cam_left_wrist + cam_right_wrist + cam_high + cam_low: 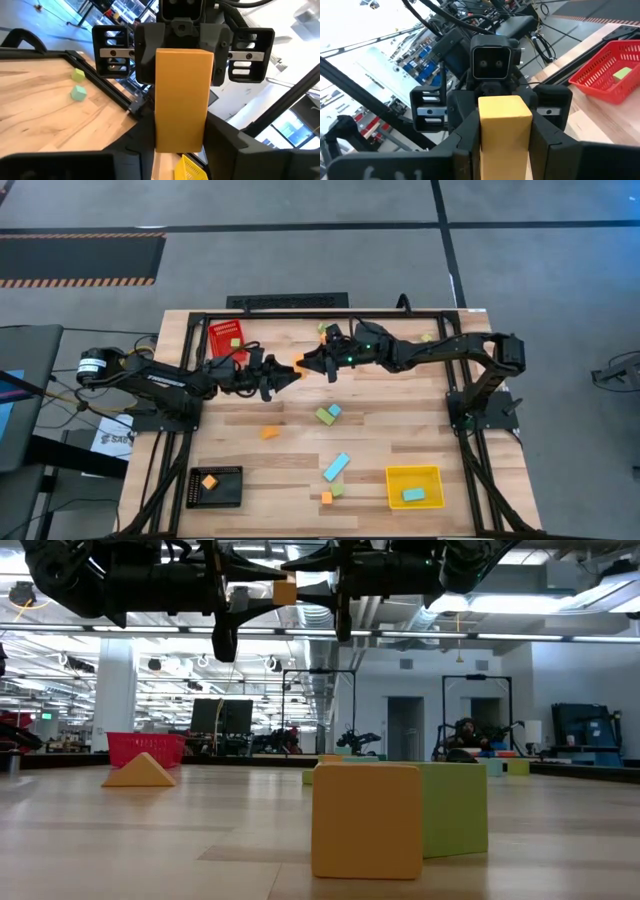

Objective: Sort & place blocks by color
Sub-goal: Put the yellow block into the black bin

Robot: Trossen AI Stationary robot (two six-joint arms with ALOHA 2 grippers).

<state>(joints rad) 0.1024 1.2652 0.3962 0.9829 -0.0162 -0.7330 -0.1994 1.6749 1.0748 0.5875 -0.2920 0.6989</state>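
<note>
High view: wooden plank table point(400, 430), pale grain, black frame rails. Left arm reaches in from its side, stretched nearly flat toward the table's middle; right arm does the same from the opposite side, elbow bent near its base. The two grippers meet nose to nose above the far half of the table.

Left gripper point(290, 373): dark, two fingers closed on one end of the orange brick point(298, 363).
Right gripper point(312, 363): dark, two fingers closed on the other end of the same brick. In both wrist views the brick shows as a smooth matte rectangular block wedged between that arm's fingers, with the other gripper's face straight ahead. In the low view it hangs high above the table between the two tools.

Red bin point(228, 335): mesh-walled basket, behind the left gripper, holding a light green block point(236, 342).
Yellow bin point(414, 487): mesh walls, well in front of the right gripper, holding a cyan block point(413, 494).
Black bin point(215, 486): well in front of the left gripper, holding an orange cube point(209, 481).

Loose blocks in front of the grippers: cyan bar point(336, 466); green block point(325, 416) touching a small cyan cube point(334, 410); orange wedge point(270, 433); small orange cube point(326, 498) beside a green one point(338, 489).
</note>
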